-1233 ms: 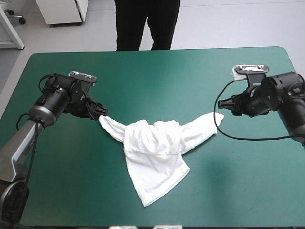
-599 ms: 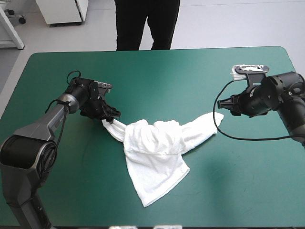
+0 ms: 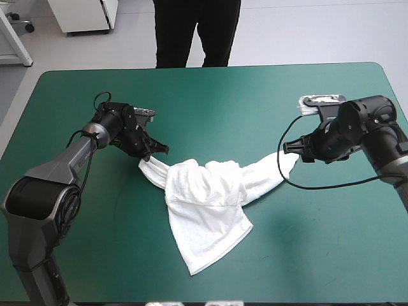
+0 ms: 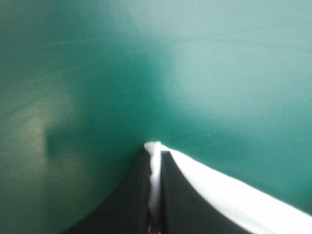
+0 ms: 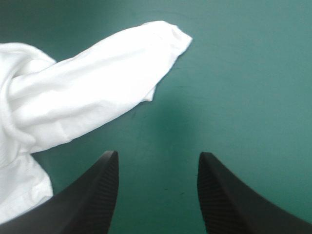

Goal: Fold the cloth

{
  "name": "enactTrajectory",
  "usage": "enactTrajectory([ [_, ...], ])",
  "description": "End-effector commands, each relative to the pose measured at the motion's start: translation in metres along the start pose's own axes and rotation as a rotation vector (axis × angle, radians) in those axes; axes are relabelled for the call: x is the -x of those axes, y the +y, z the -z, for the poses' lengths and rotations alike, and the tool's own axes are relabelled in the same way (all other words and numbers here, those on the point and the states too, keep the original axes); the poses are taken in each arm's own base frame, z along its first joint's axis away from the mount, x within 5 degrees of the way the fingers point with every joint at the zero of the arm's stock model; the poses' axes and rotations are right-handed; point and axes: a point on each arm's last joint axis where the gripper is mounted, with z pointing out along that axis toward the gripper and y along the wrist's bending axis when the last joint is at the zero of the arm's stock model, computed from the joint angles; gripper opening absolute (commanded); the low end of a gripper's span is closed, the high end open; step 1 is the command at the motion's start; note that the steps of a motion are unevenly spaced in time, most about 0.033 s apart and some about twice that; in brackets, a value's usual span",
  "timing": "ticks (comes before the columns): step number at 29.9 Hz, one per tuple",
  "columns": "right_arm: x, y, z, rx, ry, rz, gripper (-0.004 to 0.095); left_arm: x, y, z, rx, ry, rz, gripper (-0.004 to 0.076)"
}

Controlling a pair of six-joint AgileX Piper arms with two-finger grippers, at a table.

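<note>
The white T-shirt (image 3: 207,204) lies crumpled mid-table, its body trailing toward the front edge and one sleeve stretched out to each side. My left gripper (image 3: 158,152) is shut on the tip of the left sleeve. In the left wrist view a thin white fold (image 4: 154,175) is pinched between the black fingers of that gripper (image 4: 155,148), and more cloth (image 4: 234,195) runs off beside them. My right gripper (image 3: 292,148) hovers part open, high above the table near the right sleeve's end. In the right wrist view the sleeve (image 5: 92,97) lies ahead and to one side of the gripper (image 5: 157,155), with nothing between the fingers.
The teal-green cover (image 3: 306,255) lies bare all around the T-shirt. The table's far edge (image 3: 210,67) runs well beyond both grippers, and the right edge (image 3: 398,95) lies near the right arm.
My left gripper swung in to the left sleeve's tip and shut on it. My right gripper moved leftward toward the right sleeve's end, still part open. The T-shirt has barely shifted.
</note>
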Motion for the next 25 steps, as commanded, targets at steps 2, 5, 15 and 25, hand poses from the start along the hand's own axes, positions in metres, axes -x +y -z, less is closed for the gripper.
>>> enactTrajectory([
  [2,-0.004,0.032,0.02,0.062,-0.065,0.088,0.0469,0.002,0.003,0.01,0.029,-0.029,-0.025,-0.0009],
  [5,-0.012,0.058,0.019,0.108,-0.056,0.131,0.047,0.002,0.003,0.01,0.029,-0.029,-0.025,-0.0009],
  [15,-0.068,0.122,-0.033,0.188,0.054,0.292,0.06,0.002,0.003,0.01,0.029,-0.031,-0.025,-0.0009],
  [25,-0.087,0.136,-0.091,0.175,0.123,0.293,0.0584,0.002,0.001,0.01,0.009,-0.031,-0.019,-0.0009],
])
